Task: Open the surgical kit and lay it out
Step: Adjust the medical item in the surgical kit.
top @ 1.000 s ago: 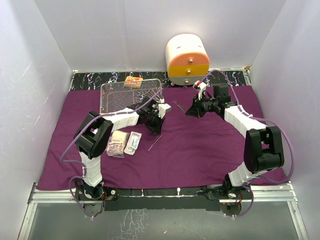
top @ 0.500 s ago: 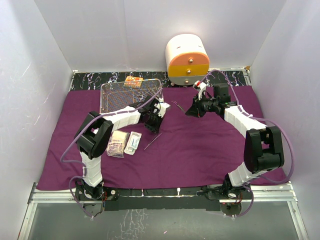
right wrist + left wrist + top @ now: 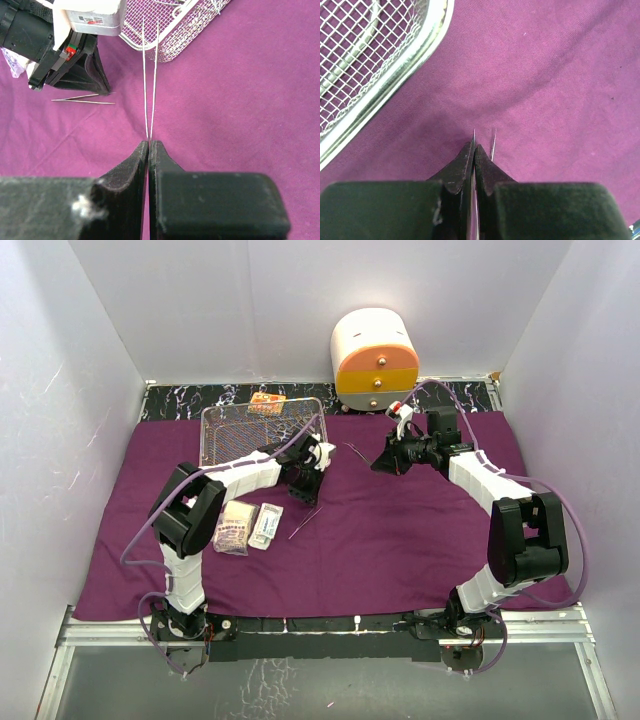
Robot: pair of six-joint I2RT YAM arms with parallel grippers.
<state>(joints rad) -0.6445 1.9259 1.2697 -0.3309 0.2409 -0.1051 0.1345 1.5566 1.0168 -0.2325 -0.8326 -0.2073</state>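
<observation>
cloth: matt purple weave | tray: shiny wire mesh (metal) | tweezers: bright metal

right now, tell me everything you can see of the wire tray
The wire tray is a shallow silver rectangle of fine metal mesh, with a thicker smooth rim and rounded corners. It sits flat on the purple cloth, at the far left near the cloth's back edge. A slim metal tool lies inside on the mesh. In the top view the left arm crosses its near edge; whether they touch is unclear.
</observation>
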